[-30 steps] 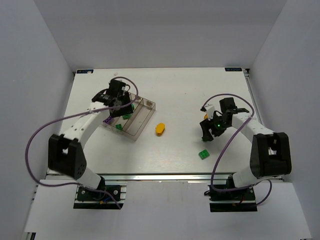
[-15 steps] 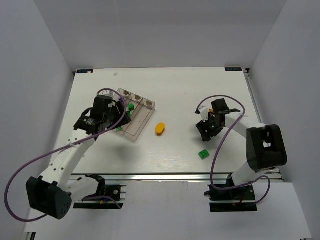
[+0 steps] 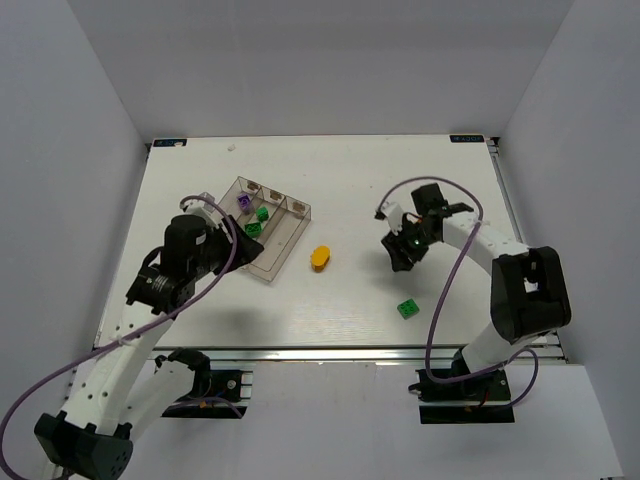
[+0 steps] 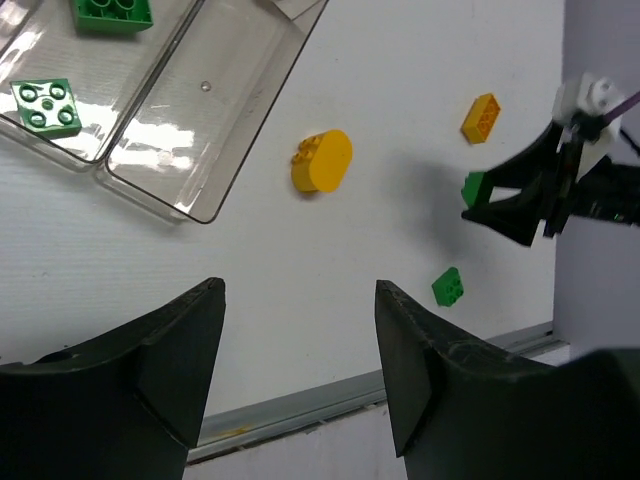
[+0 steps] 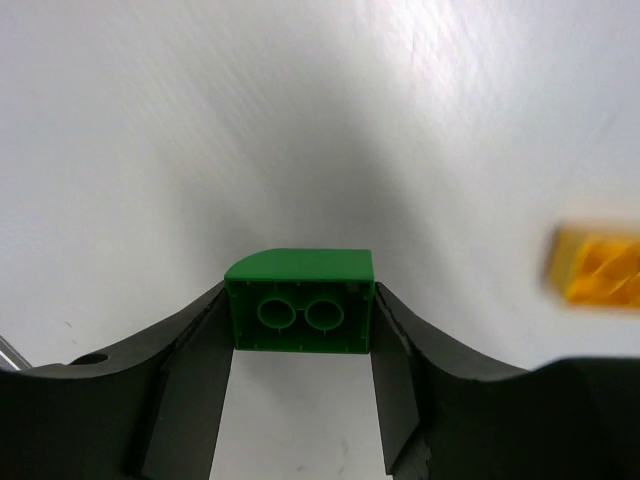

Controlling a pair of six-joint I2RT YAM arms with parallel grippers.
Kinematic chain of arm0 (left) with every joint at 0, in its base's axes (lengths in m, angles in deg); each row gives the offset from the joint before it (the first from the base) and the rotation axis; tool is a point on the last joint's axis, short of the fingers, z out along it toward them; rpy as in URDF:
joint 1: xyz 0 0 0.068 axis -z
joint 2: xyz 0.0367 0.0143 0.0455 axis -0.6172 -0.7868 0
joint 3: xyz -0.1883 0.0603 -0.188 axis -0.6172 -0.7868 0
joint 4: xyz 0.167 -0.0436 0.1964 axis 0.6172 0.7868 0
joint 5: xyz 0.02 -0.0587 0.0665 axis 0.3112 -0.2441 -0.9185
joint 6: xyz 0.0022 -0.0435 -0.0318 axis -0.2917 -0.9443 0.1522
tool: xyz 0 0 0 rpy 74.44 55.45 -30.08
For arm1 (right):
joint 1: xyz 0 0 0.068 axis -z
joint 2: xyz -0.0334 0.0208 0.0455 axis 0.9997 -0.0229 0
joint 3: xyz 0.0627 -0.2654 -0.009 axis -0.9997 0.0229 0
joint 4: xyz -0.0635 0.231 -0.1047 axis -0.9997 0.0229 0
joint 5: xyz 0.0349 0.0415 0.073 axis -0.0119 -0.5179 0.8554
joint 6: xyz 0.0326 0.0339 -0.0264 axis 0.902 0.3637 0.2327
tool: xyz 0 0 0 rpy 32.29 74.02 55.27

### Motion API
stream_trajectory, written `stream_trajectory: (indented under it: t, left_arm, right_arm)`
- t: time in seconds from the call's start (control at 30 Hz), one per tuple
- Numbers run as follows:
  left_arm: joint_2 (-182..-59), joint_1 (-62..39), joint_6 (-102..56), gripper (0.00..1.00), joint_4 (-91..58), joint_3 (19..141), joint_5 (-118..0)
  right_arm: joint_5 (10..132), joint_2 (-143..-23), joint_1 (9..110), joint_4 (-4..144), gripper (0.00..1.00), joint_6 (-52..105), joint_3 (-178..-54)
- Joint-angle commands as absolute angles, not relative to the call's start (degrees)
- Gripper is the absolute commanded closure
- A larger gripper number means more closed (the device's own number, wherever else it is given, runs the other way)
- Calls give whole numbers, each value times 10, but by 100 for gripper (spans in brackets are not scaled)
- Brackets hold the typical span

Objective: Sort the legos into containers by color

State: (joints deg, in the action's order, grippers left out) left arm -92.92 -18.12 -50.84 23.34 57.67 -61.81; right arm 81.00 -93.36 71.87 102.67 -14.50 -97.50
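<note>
The near left end of the tray (image 4: 212, 118) is hidden under the left arm in the top view, but the left wrist view shows a green brick lying there. In the left wrist view one green brick (image 4: 112, 10) is cut off by the upper edge. In the right wrist view the small yellow-orange brick (image 5: 595, 268) is blurred and cropped at the right edge. Eight bricks show in all. Five are green: the cropped one, one at the near end and one farther back lie in the tray's middle compartment, a fourth green brick (image 3: 407, 309) sits loose on the worktop (image 3: 350, 180) near its front edge, and a fifth green brick (image 5: 300, 298) is pinched by the right tool (image 5: 300, 320), studs hidden and its hollow underside towards the camera, above the worktop's right half, well apart from the tray. One is purple: the purple brick (image 3: 245, 201) lies in the left compartment, near the far end. Two are yellow-orange: the oval piece (image 4: 322, 160) lies on the worktop just beside the tray's right wall, and the small brick is near the right tool. The left tool (image 4: 300, 370) is spread wide over bare worktop in front of the tray.
</note>
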Motion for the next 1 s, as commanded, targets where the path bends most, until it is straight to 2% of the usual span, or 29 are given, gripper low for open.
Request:
stream_trajectory:
  t: [0.0, 0.17, 0.4, 0.47, 0.6, 0.77, 0.87, 0.97]
  left_arm:
    - [-873, -179, -526, 29, 194, 549, -587]
    - [-798, -179, -557, 28, 156, 506, -597]
    - [-764, -179, -567, 28, 187, 526, -626]
    - [-761, -179, -567, 28, 191, 533, -632]
    - [-759, -179, -570, 28, 203, 551, -643]
    - [-756, -179, -573, 28, 217, 555, -634]
    - [-754, -179, -578, 28, 220, 552, -627]
    - [-752, -179, -580, 28, 222, 553, -622]
  right_arm:
    - [919, -952, 678, 1062, 99, -185, -1107]
    - [968, -1073, 597, 1070, 98, -141, -1293]
    - [983, -1302, 492, 1029, 96, 27, -1654]
    - [965, -1323, 478, 989, 95, 76, -1681]
    - [921, -1329, 439, 807, 94, 123, -1629]
    - [846, -1374, 412, 755, 93, 160, -1652]
    - [828, -1400, 408, 750, 88, 166, -1668]
    - [819, -1411, 402, 745, 75, 173, -1656]
